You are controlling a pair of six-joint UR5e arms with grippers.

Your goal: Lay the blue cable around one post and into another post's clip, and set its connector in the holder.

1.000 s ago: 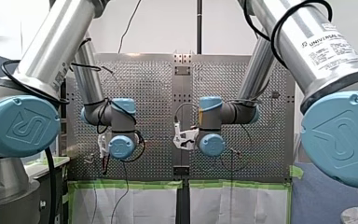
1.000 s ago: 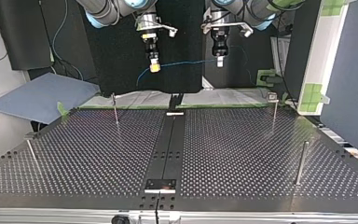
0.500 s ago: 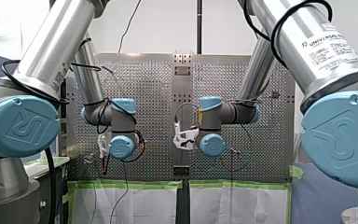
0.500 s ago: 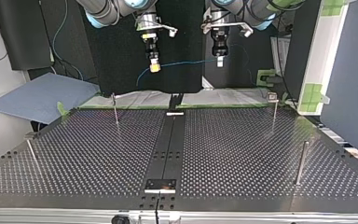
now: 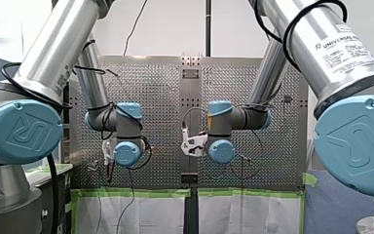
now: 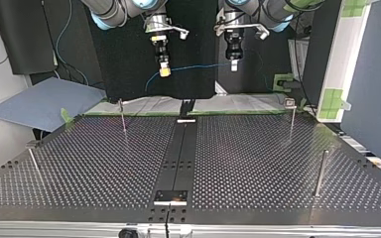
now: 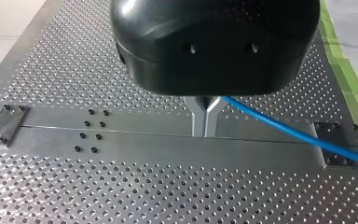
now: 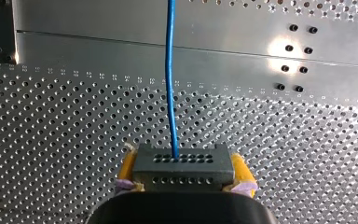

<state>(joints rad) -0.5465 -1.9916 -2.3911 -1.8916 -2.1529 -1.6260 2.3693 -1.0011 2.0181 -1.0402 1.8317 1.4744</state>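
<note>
- Pinching the connector (image 8: 182, 164) between its yellow pads (image 8: 240, 169), my right gripper (image 8: 183, 171) hangs high over the perforated table (image 6: 258, 163). The blue cable (image 8: 170, 74) leaves the connector's face and runs straight ahead of me.
- My left gripper (image 7: 206, 122) has its metal fingers (image 7: 199, 119) pressed together on the blue cable, which comes out beside them and trails off toward the green-taped edge.
- In the top view, the blue cable spans almost level between the two grippers, well above every post. Nothing is routed yet, and the connector is in no holder.
- The span looks fairly taut. If my arms draw apart on the way down, the blue cable could slip through the left fingers. It could also lever the connector crooked in the pads, and a crooked connector would likely not seat.
- The clipped post (image 6: 291, 118) and the thin post (image 6: 123, 118) are slender. If I lowered the blue cable on the wrong side of either, it would miss the wrap or ride over the clip. Pulling it tight afterwards could drag sideways on the post.
- I cannot tell for certain which fixture is the holder. The small black piece (image 6: 186, 106) at the far end of the middle strip is my guess. If that guess is wrong, I would press the connector against bare metal.
</note>
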